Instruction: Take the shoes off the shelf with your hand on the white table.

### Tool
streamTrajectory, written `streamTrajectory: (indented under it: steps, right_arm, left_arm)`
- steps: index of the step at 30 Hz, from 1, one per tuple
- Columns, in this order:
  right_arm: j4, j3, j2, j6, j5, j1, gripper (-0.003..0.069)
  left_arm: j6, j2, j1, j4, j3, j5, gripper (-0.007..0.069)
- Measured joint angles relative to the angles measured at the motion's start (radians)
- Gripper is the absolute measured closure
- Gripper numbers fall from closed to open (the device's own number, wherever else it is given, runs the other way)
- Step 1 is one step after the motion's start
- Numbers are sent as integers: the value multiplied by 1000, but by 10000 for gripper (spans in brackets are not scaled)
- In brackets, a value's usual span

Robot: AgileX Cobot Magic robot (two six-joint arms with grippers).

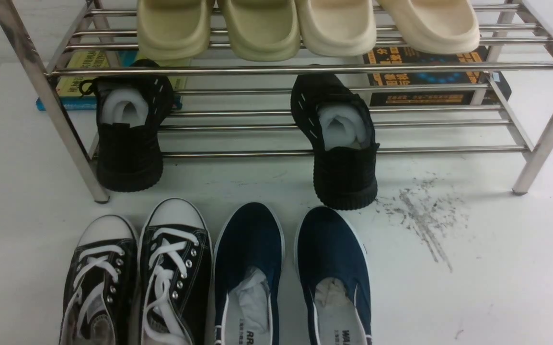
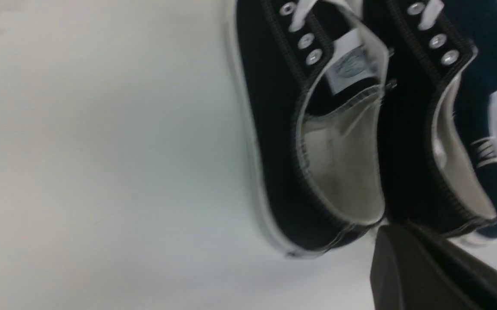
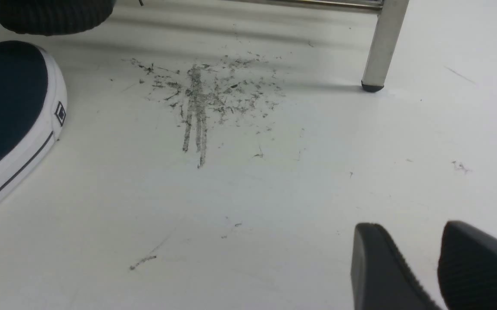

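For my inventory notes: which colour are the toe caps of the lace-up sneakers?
White, on the black lace-up sneakers; the front view shows it best.

The heels of the shoes point(image 1: 135, 282) are being cut off by the near edge of the front view, and both arms are being left unseen there

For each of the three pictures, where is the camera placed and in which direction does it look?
Front view: between the arms, looking forward at the shelf and shoes on the white table; no arm shows.
Left wrist view: on the left arm, looking at the shoes' heels; the shut left hand shows.
Right wrist view: on the right arm, looking at scuff marks; the right hand shows, fingers slightly apart.
Shared: front and right wrist views both show the scuff marks.
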Motion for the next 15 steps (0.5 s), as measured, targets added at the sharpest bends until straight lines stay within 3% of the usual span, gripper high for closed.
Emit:
streamTrajectory:
  steps: [6, 15]
  right_arm:
    - [0, 0, 0, 0, 0, 0, 421]
    - [0, 0, 0, 0, 0, 0, 421]
  left_arm:
    - [-77, -103, 0, -31, 162, -345, 620]
    - [-129, -103, 0, 90, 215, -404, 610]
